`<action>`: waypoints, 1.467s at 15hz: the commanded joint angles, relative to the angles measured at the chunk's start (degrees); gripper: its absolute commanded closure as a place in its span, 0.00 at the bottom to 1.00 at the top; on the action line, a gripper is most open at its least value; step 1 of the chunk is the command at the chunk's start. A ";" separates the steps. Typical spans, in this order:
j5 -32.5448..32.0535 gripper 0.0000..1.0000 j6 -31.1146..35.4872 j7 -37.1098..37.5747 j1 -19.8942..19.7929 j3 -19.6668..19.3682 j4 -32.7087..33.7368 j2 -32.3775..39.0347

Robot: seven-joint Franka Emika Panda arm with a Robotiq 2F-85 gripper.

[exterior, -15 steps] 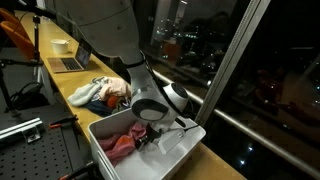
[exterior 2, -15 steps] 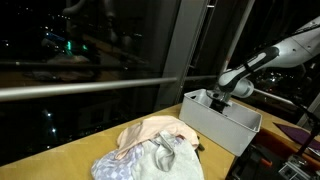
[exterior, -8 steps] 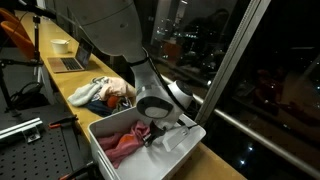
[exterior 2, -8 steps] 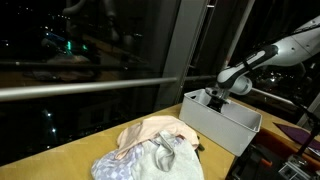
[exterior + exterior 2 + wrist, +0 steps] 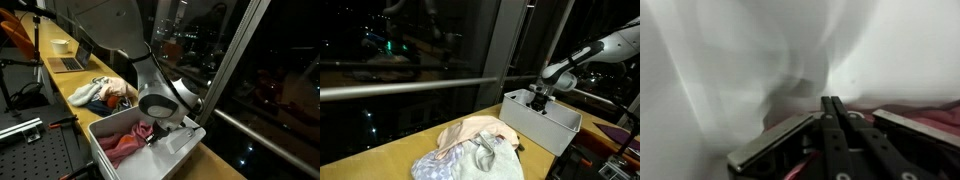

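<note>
Down the long wooden desk (image 5: 58, 84) by the window, a white bin (image 5: 99, 130) stands near a pile of clothes (image 5: 105, 92). Inside the bin lies a pink cloth (image 5: 122, 147). The claw (image 5: 832, 112) reaches into the bin, its fingers pressed together against the pink cloth; whether fabric is pinched between them I cannot tell.
</note>
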 commanded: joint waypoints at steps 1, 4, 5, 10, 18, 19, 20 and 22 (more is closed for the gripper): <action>0.65 0.99 -1.86 -1.09 -1.94 -0.30 -5.66 -9.75; 0.18 0.99 -3.59 -0.85 -2.06 -2.42 -8.42 -17.67; 0.09 0.99 -4.74 -0.90 -1.87 -3.27 -8.99 -20.36; -2.81 0.99 -8.25 1.48 2.10 -7.21 -9.02 -33.33; -18.56 0.99 -14.68 15.30 13.53 -5.42 -4.65 -48.47; -20.69 0.99 -15.94 18.32 15.11 -4.40 -3.40 -49.36; -22.42 0.99 -17.61 21.18 16.53 -3.34 -1.75 -49.99; -24.69 0.99 -21.69 27.08 19.52 -0.83 2.10 -50.51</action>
